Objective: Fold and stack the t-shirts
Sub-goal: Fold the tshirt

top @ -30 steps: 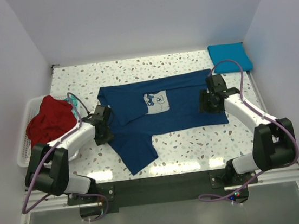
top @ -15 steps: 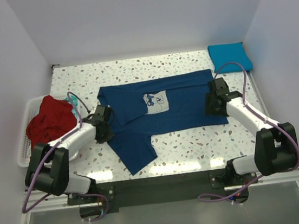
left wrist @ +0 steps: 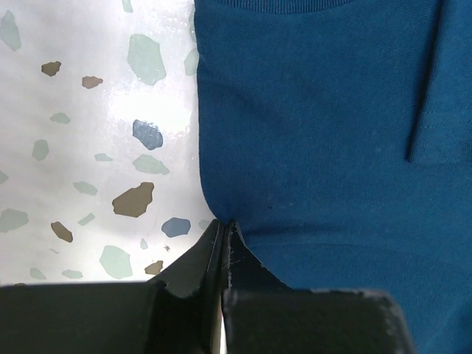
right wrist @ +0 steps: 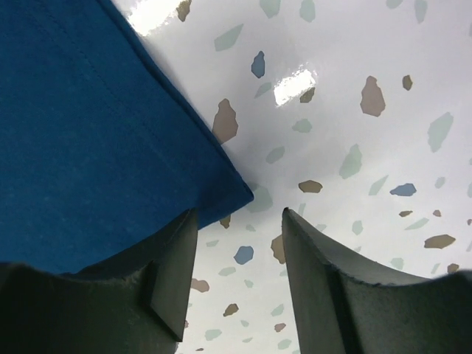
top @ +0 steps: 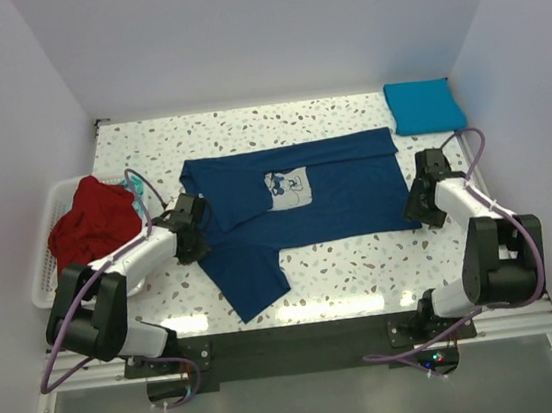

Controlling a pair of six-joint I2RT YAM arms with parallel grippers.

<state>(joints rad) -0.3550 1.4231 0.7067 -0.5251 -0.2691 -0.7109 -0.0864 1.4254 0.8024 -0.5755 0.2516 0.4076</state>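
I see L gripper (left wrist: 221, 228) pinched shut on navy tee (top: 305, 198) edge; R gripper (right wrist: 237, 215) jaws apart, tee's corner just beside one finger. Speckled terrazzo table (top: 363, 256), white walls (top: 264, 27).

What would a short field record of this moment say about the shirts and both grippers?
navy t-shirt: partly folded on the table, print facing up
turquoise t-shirt: folded, at the far right corner
red t-shirt: bunched in the white basket on the left
left gripper: shut on the navy t-shirt's left edge
right gripper: open, at the navy t-shirt's near right corner, holding nothing
stack: one folded shirt only
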